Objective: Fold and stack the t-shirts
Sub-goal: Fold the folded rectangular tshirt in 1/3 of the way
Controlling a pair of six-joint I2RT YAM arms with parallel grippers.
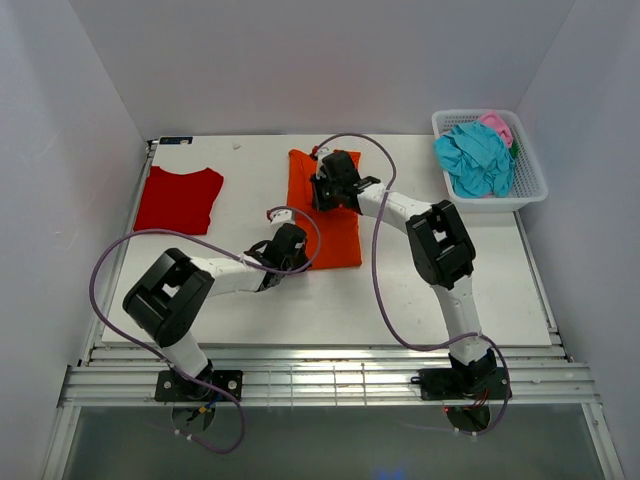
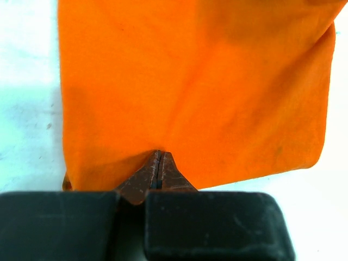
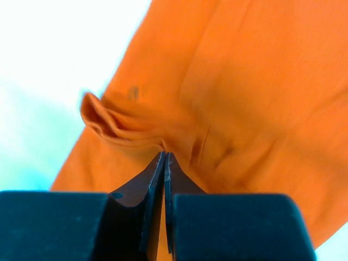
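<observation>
1. Orange cloth is the thing in hand: the orange t-shirt (image 1: 340, 240) lies flat on the table (image 1: 500, 290), well to the left of the white basket (image 1: 535, 175), as a narrow strip.
2. Its long axis runs from the far side of the table toward the arm bases, roughly parallel to the long side of the basket.
3. The right gripper (image 1: 325, 190) sits near the middle of this strip's length. In the right wrist view its jaws are pressed together and the cloth is bunched in a small fold at the tips (image 3: 165, 160), so I judge that it pinches the orange t-shirt.
4. The left gripper (image 1: 295, 255) is at the near end, at the corner farther from the basket. Its jaws are also closed, with the hem at the tips (image 2: 159, 163); it seems to hold the edge.
5. So only the left arm has an end, and the next fold probably means to bring one end over the other along the long axis.
6. The red t-shirt (image 1: 180, 198) lies folded much farther left of the basket.
7. Inside the basket are a teal shirt (image 1: 475, 155) and a pink shirt (image 1: 497, 125), not yet folded.
</observation>
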